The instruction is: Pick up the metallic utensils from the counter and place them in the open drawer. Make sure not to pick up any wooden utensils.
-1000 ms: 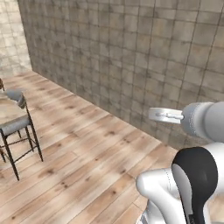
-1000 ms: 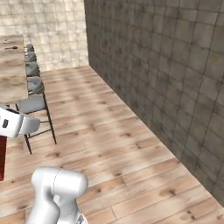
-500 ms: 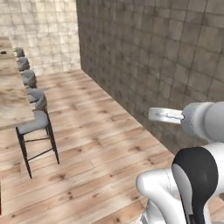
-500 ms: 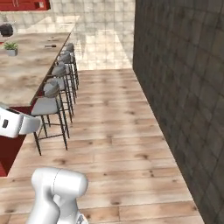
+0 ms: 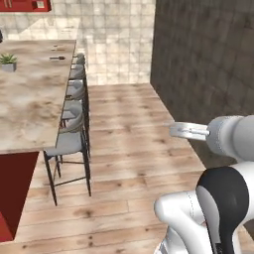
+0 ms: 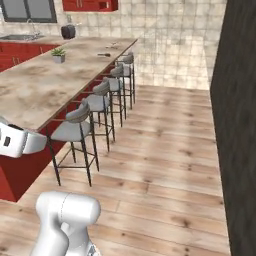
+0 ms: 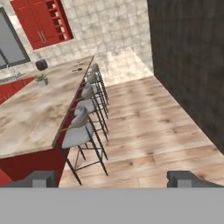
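Nearest, in the hand view, the gripper (image 7: 113,177) is seen with its two dark fingertips (image 7: 40,178) set wide apart and nothing held between them; only their upper ends are shown, the rest being cut off at the bottom. Past them, bare wooden floor (image 7: 148,135) is spread out beside a dark tiled wall (image 7: 192,57).

A row of grey bar stools (image 6: 80,127) is lined up along the long edge of the counter (image 6: 45,85), a marbled beige top on a red base (image 5: 12,188). The near end of the counter is cropped by the frame edge in the left base view.

Further along the top, a small potted plant (image 6: 58,54) is set. At the far end, small dark utensils (image 6: 104,54) are laid on the counter, well apart from the gripper; a paler piece (image 6: 112,45) is placed just beyond them. These are too small for metal to be told from wood, or spoon from knife.

Farthest, a dark rounded object (image 6: 68,32) on a second counter cannot be identified, and red wall cabinets (image 7: 41,22) are cut off at the top.
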Robot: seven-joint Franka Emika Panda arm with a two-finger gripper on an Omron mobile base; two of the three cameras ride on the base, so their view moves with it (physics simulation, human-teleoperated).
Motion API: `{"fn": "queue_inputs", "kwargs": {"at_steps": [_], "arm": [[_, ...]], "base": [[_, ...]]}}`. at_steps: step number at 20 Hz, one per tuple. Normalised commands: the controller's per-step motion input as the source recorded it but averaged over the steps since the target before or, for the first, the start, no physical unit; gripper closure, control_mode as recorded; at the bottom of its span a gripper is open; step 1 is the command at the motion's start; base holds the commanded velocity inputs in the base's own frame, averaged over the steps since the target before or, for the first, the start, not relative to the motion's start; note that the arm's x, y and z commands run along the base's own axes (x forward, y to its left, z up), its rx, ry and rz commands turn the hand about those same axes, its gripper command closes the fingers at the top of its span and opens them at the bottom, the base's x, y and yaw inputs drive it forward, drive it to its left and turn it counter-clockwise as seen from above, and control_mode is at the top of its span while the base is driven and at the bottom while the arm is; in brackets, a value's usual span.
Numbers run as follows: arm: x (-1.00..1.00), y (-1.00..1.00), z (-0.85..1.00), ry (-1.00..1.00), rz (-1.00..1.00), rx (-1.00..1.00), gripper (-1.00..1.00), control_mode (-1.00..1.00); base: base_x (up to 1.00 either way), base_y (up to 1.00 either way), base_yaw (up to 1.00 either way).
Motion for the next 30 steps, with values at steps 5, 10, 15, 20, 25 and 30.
{"fn": "queue_inputs", "kwargs": {"at_steps": [5,10,15,20,25,30], "arm": [[0.0,0.0,0.0,0.0,0.0,0.0,-1.0,1.0],[0.0,0.0,0.0,0.0,0.0,0.0,-1.0,1.0],[0.0,0.0,0.0,0.0,0.0,0.0,-1.0,1.0],[0.0,0.0,0.0,0.0,0.0,0.0,-1.0,1.0],[0.0,0.0,0.0,0.0,0.0,0.0,-1.0,1.0],[0.0,0.0,0.0,0.0,0.0,0.0,-1.0,1.0]], "base": [[1.0,-0.48,0.57],[1.0,-0.58,0.55],[1.0,-0.78,0.5],[0.75,-0.99,0.42],[0.28,-1.0,0.33],[0.39,-1.0,0.36]]}}
